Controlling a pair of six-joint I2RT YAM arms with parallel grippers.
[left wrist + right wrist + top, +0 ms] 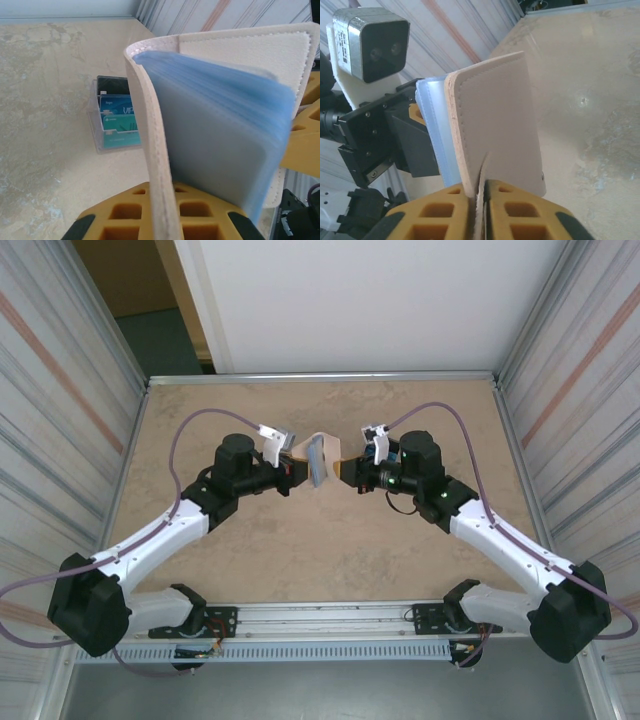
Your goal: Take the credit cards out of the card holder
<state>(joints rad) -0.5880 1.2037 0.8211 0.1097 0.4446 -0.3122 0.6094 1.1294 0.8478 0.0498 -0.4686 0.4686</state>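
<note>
Card holder (495, 130) upright — pinched, left hand (170, 220), right hand (481, 212)

The card holder (320, 462) fanned open at mid-table (300, 550).
The left gripper (297, 468) met it at 9 o'clock, the right gripper (347, 473) at 3 o'clock.

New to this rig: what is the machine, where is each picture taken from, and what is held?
Two robot arms are bolted at the near edge of the table. One picture looks down from above; the other two come from cameras on the wrists. The left gripper and right gripper both pinch the tan card holder, open between them. The left wrist picture shows its pale blue sleeves and, on the table, teal, blue and black credit cards in a clear tray.
</note>
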